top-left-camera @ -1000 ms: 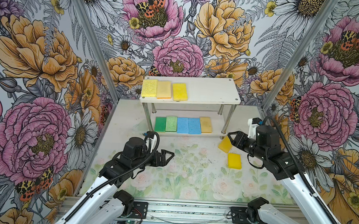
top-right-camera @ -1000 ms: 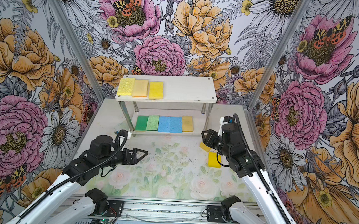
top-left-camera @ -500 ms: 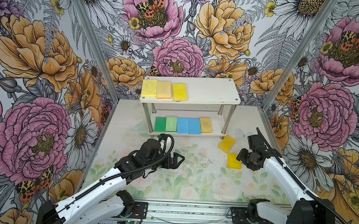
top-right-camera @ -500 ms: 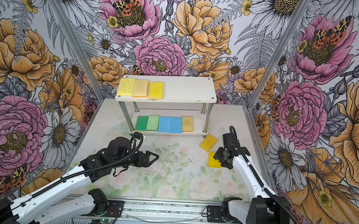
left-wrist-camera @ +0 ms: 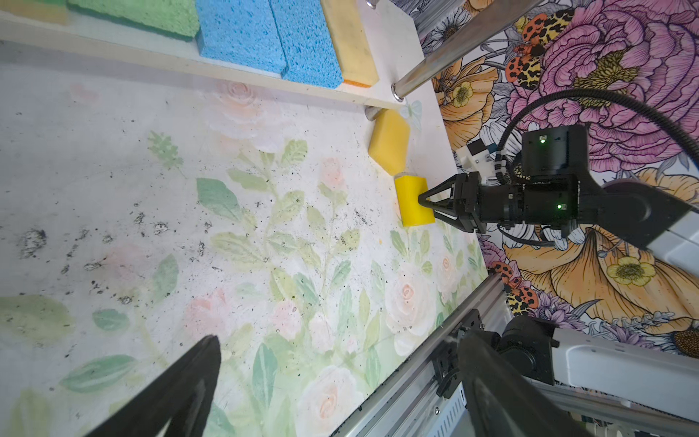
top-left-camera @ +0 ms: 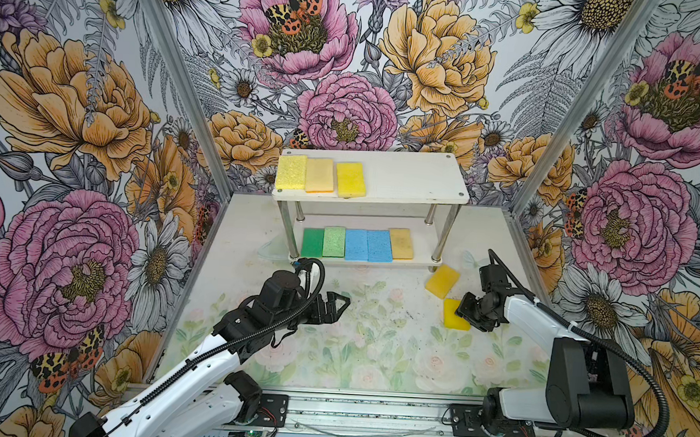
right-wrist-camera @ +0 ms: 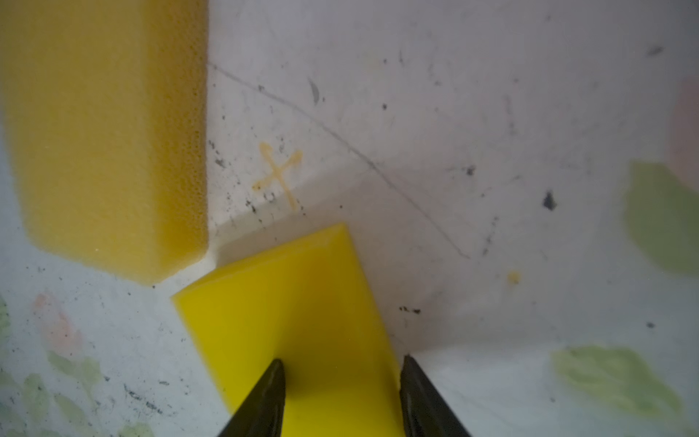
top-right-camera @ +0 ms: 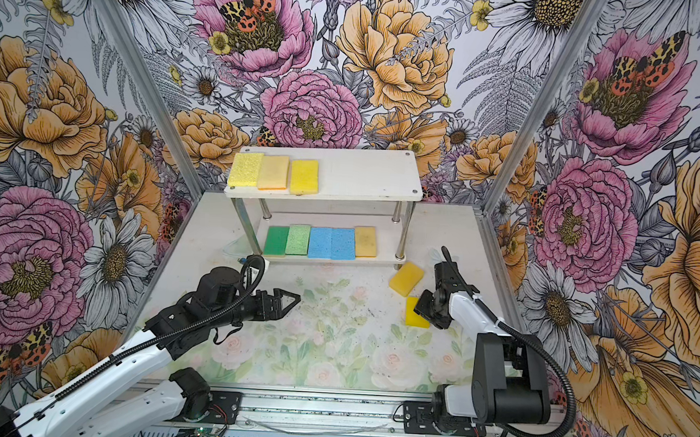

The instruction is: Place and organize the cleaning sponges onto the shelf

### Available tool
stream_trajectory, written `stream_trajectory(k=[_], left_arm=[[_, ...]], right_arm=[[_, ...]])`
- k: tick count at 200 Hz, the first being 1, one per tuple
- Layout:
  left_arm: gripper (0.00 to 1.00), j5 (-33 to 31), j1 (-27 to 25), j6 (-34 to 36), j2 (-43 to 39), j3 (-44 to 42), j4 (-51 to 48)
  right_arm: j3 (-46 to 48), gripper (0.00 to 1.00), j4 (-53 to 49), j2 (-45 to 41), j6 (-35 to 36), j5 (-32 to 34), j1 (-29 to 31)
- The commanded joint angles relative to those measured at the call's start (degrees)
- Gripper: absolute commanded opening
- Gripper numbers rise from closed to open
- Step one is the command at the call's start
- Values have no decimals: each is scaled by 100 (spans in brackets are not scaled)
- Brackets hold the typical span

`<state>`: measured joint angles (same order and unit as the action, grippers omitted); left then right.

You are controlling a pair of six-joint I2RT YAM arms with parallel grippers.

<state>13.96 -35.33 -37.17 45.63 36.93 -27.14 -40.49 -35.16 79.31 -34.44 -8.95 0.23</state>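
Shelf (top-left-camera: 405,177) stands at the back of the table (top-left-camera: 373,354). Top board, left end, three side by side: pale yellow sponge (top-left-camera: 291,172), cream sponge (top-left-camera: 320,175), yellow sponge (top-left-camera: 350,179). Lower board, one close row: dark green sponge (top-left-camera: 312,242), light green sponge (top-left-camera: 334,241), two blue sponges (top-left-camera: 356,245), tan sponge (top-left-camera: 401,243). Two more lie on the table, right of the shelf. The golden sponge (top-left-camera: 442,280) is just beside the shelf's front right foot. The bright yellow sponge (top-left-camera: 452,318) is nearer the front, its corner close to the golden one but apart in the right wrist view. Right jaws sit low at the bright yellow sponge's near end, partly spread; cannot tell whether they pinch it. Left jaws are spread wide over the table's middle, well apart from every sponge.
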Motion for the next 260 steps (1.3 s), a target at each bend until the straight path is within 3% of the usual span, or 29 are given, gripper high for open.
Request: stream_trajectory(k=[1, 30, 44, 77, 118, 164, 208, 260], left_arm=[[99, 109, 56, -54, -80, -89, 85], [99, 102, 68, -88, 21, -61, 107], [99, 169, 70, -164, 101, -67, 225], [99, 513, 11, -803, 318, -331, 1119], [99, 887, -260, -1992, 926, -787, 3266], [99, 776, -785, -2051, 1646, -210, 3645], [99, 804, -859, -2436, 1802, -226, 4471], [97, 800, -934, -2316, 1892, -99, 4261]], right_arm=[[96, 37, 223, -103, 36, -155, -9], [296, 8, 219, -408, 42, -343, -6], [410, 0, 211, -594, 33, -529, -4], [548, 0, 124, -1438, -280, -1361, 218], [54, 0, 106, -2134, -857, -2253, 1216], [-906, 0, 106, -2087, -1126, -2401, 2271], [-1374, 0, 106, -1773, -1232, -2286, 2970], [-1731, 0, 111, -1406, -1215, -2035, 3567]])
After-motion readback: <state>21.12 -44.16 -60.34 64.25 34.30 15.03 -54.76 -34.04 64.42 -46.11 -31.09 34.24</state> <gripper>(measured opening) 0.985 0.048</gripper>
